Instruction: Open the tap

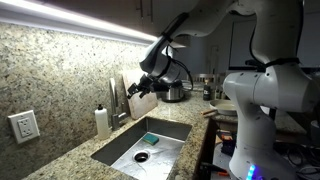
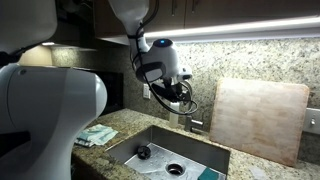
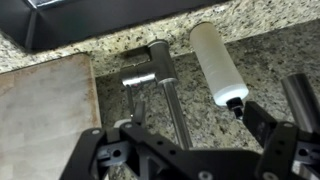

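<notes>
The tap (image 3: pixel 163 75) is a slim grey-metal faucet with a small side lever (image 3: pixel 135 80). In the wrist view its spout runs between my fingers. In an exterior view the tap (image 1: pixel 117 100) stands behind the sink, next to the white soap bottle (image 1: pixel 102 121). My gripper (image 3: pixel 200 125) is open and empty, hovering just in front of the tap with a finger on each side of the spout, not touching it. It also shows in both exterior views (image 1: pixel 140 88) (image 2: pixel 176 95). In the latter view it hides most of the tap.
The steel sink (image 1: pixel 170 132) is set in a granite counter and holds a blue sponge (image 1: pixel 151 139). A wooden cutting board (image 2: pixel 262 118) leans on the backsplash beside the tap. A rice cooker (image 1: pixel 175 92) stands further along. A wall outlet (image 1: pixel 23 126) is near the soap bottle (image 3: pixel 215 62).
</notes>
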Available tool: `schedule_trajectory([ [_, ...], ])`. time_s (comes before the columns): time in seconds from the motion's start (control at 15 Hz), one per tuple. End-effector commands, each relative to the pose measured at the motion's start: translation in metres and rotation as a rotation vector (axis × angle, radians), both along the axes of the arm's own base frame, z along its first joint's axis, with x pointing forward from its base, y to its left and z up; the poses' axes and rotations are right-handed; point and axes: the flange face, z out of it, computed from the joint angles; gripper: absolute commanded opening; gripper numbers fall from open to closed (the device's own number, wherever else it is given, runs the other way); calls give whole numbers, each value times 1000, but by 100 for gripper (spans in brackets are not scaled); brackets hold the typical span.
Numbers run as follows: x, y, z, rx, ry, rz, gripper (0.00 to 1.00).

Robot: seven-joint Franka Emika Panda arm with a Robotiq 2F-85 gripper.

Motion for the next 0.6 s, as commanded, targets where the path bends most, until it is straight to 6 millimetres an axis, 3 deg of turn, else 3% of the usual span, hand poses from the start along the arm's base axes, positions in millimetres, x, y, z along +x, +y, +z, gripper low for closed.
schedule_trajectory([
  [0.0, -5, -14, -15, 23, 6, -20, 100],
  [0.27, 0, -31, -35, 14, 13, -31, 100],
  [0.53, 6, -45, -71, -30, -30, -21, 100],
])
